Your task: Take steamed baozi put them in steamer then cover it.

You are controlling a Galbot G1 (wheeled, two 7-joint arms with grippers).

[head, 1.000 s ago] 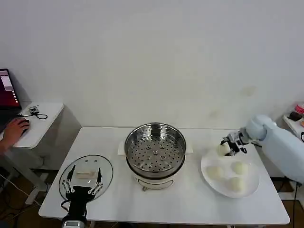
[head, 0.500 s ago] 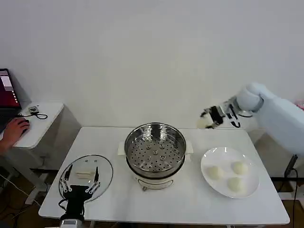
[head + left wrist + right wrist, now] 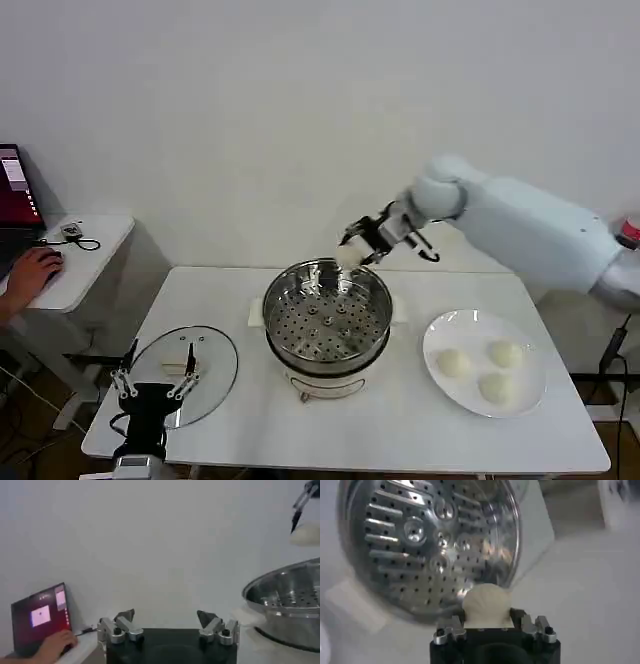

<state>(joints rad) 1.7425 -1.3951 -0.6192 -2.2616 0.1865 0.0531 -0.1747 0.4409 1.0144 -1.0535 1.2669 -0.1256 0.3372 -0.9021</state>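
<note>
The right gripper, clamped on a bun, hangs above the steamer's far rim; its tray lies nearer and lower; the left gripper, spread wide, waits over the lid

the head camera looks forward and down from high up, taking in the whole bench. the left wrist camera sits low, facing level across it. the right wrist camera looks steeply down, close. all three share the steamer.
</note>
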